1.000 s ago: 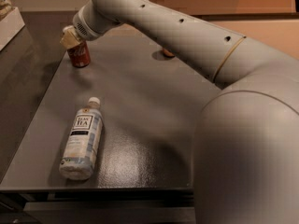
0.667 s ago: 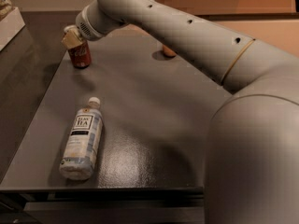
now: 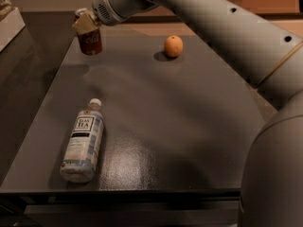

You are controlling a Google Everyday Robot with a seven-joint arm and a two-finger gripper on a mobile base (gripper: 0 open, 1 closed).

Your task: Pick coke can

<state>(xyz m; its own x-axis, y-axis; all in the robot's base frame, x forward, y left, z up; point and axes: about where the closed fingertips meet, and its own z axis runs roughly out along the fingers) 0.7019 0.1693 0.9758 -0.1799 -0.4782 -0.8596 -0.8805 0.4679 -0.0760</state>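
at the lower left of the frame a tea bottle [image 3: 83, 143] lies on its side on the dark table [image 3: 165, 126], its white cap toward the far edge. it is not the thing of the task and it is well apart from the work.

in the upper left, near the far edge of the table, hangs the coke can [image 3: 90, 43], red, with its long axis upright. the gripper [image 3: 86, 22] is just to the right of its top: it comes from above and a little from the right, and its tan tip covers the silver top and the upper part of the can. to my eye the gripper is clenched on the can, grasping it at the top. the base of the can hangs above the table.

further right, an orange [image 3: 173, 46] rests near the far edge, apart from the can. the pale arm [image 3: 227, 27] crosses the upper right of the frame.

because the can is in the gripper's fingers and upright, i judge the coming move needs a further vertical lift, without tilting, so that the can does not slip out.
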